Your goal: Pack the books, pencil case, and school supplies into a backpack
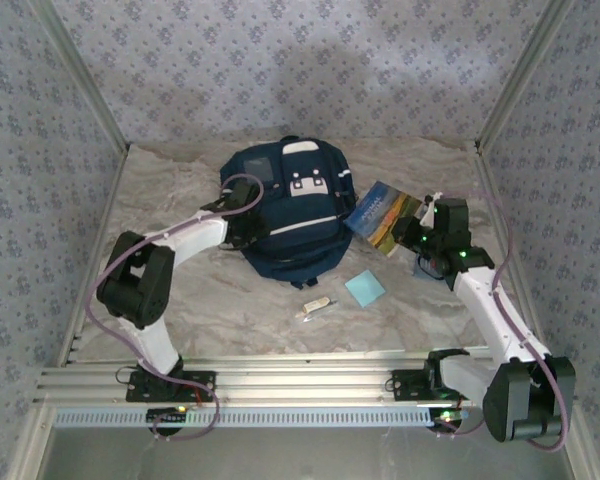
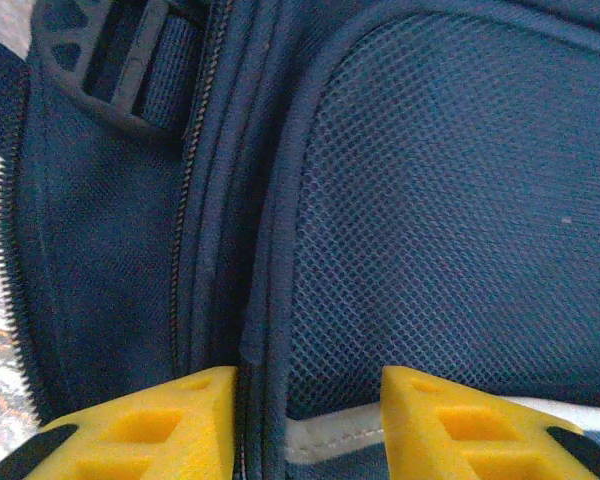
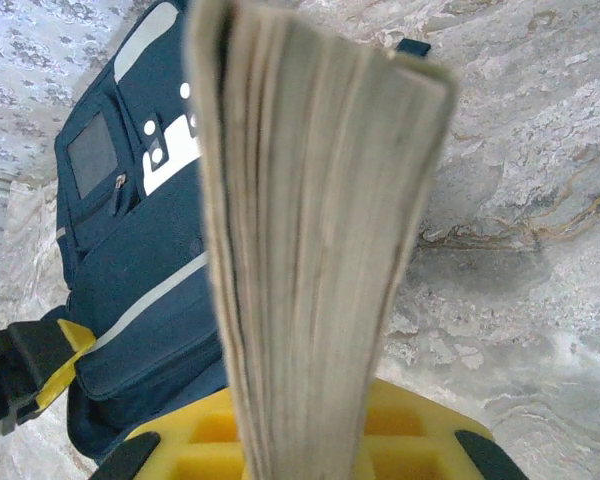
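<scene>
**Two robot arms at a navy backpack, one holding a paperback**

From above, we see a marble-patterned table (image 1: 180, 300) enclosed by walls of blue-grey patterned paper. A navy-blue backpack (image 1: 290, 215) with white stripes, white patches and a grey square patch lies flat at the middle back of the table, its top toward the far wall.

The left gripper (image 1: 246, 230) sits against the backpack's left side. In its wrist view, its two yellow fingers (image 2: 140, 425) stand partly apart and close to the dark fabric. One finger is on each side of a piped seam (image 2: 265, 250) that borders a mesh panel (image 2: 450, 200). The cloth between the fingers lies flat, and we cannot tell whether the claw has any hold on it. A zipper (image 2: 192, 200) runs beside the seam, and a black plastic buckle (image 2: 105, 60) sits at the upper left.

The right gripper (image 1: 417, 237) is to the right of the backpack, closed on a thin paperback (image 1: 383, 218). Its cover shows a landscape in blue, orange and green. The paperback is tilted, just beside the backpack's right edge. We cannot tell whether the two touch. In the right wrist view, the paperback stands on edge with its pages facing us, clamped at its base between yellow fingers (image 3: 420, 430).

In front of the backpack, a small light-blue square pad (image 1: 365, 288) lies on the table. A slim white stick-like item (image 1: 315, 310) lies a little nearer and to the left of the pad.
</scene>
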Robot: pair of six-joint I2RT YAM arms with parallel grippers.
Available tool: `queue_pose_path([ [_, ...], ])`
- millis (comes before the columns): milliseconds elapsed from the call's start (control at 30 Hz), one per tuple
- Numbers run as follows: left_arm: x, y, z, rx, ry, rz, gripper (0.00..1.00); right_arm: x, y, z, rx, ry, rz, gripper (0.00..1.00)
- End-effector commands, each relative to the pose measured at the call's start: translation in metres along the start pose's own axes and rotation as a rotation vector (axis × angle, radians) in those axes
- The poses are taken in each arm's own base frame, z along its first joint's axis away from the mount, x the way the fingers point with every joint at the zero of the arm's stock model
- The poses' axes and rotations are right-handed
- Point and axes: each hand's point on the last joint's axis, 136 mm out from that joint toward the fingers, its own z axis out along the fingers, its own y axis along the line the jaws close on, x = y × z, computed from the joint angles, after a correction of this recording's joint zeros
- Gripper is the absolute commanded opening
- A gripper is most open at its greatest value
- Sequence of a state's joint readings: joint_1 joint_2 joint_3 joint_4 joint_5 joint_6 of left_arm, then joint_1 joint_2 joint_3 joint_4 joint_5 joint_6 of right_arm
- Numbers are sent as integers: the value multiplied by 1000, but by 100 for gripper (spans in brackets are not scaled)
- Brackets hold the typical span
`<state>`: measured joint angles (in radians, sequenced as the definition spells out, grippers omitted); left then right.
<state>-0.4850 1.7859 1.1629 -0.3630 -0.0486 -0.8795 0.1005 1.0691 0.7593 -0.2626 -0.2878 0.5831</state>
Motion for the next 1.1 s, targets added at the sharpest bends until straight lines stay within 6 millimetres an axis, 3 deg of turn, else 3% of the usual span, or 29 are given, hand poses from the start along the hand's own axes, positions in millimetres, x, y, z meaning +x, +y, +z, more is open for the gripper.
queue_pose_path([
  [0,3,-4,13,-14,18,16,40,-13,16,-7,-56,-53,-22,0],
  [100,12,2,25,-51,56,28,43,-12,15,-8,-49,-52,-27,0],
  [267,18,-4,25,-9,73,9,0,-13,15,-11,-48,-60,-31,0],
  [500,-12,-59,-12,235,10,-185,0,-16,28,-24,-88,-49,-24,0],
  [767,-59,-121,-62,575,-42,-425,0,-36,36,-74,-86,-152,59,0],
  [867,-73,-136,-78,642,-67,-450,0,-37,36,-85,-72,-165,58,0],
  [1067,-99,-145,-96,711,-151,-522,0,-32,29,-92,-43,-155,71,0],
])
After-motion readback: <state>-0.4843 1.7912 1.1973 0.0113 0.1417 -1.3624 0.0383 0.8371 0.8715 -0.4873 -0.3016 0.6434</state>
